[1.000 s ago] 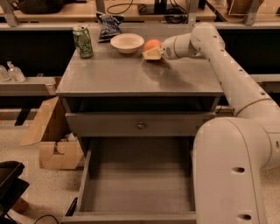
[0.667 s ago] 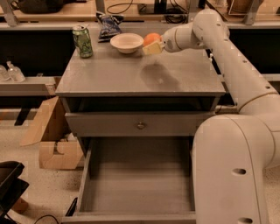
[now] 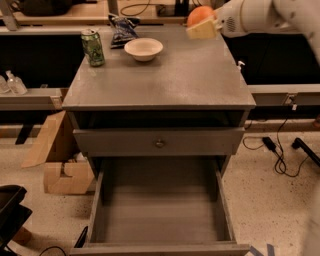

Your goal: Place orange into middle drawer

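Observation:
The orange (image 3: pixel 199 15) is held in my gripper (image 3: pixel 202 25), lifted above the back right part of the grey cabinet top (image 3: pixel 165 80). The gripper comes in from the right on a white arm and its pale fingers are shut on the orange. The middle drawer (image 3: pixel 160 210) is pulled wide open at the bottom of the view, with a bare grey floor. It lies well below and in front of the gripper. Above it is a shallower drawer front with a small round knob (image 3: pixel 159 143).
A white bowl (image 3: pixel 143 48), a green can (image 3: pixel 93 47) and a dark snack bag (image 3: pixel 123 30) stand at the back of the cabinet top. A cardboard box (image 3: pixel 55 160) sits on the floor to the left. Cables (image 3: pixel 280 150) lie on the floor to the right.
My gripper has lifted the orange off the cabinet top, up and away from the white bowl. The camera has not moved.

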